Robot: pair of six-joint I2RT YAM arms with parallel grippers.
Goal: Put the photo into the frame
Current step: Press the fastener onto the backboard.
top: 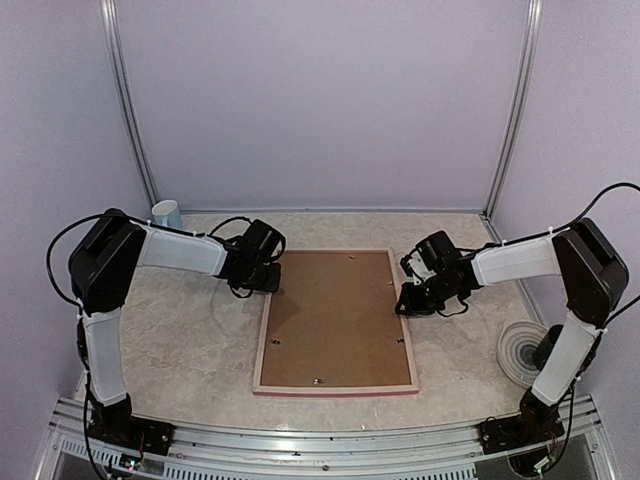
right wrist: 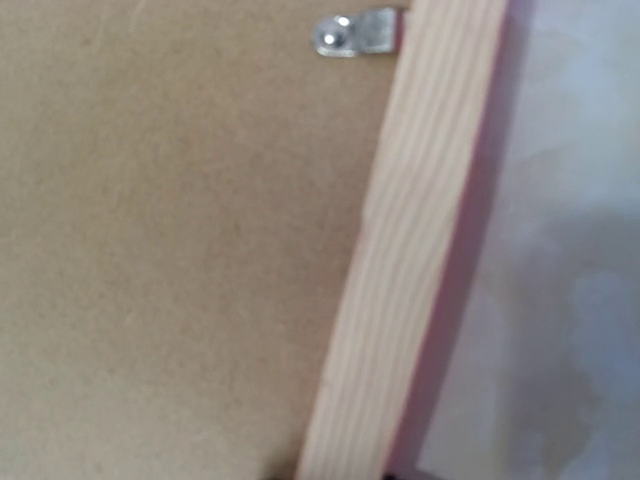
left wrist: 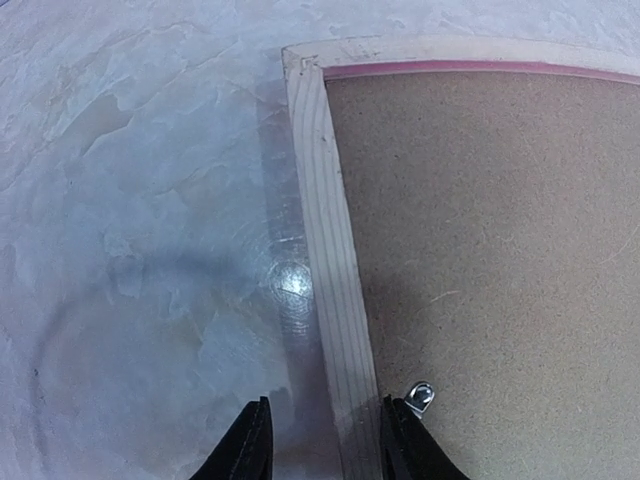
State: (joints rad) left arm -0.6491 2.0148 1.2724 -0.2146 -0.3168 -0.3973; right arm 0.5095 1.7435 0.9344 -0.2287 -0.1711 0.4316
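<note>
The frame (top: 262, 340) lies face down in the middle of the table, pale wood back up, with a thin pink edge showing. A brown backing board (top: 335, 320) fills it. The photo is hidden. My left gripper (top: 272, 280) stands open astride the frame's left rail (left wrist: 325, 230) near the far corner. Its inner finger (left wrist: 405, 445) is beside a metal clip (left wrist: 419, 397), and its outer finger is clear of the wood. My right gripper (top: 405, 298) is part open astride the right rail (right wrist: 420, 230), with only its dark fingertips showing at the bottom of the right wrist view.
A pale blue cup (top: 166, 213) stands at the back left by the wall. A white round reel (top: 525, 352) lies at the right beside the right arm's base. Another metal clip (right wrist: 355, 33) sits on the board near the right rail.
</note>
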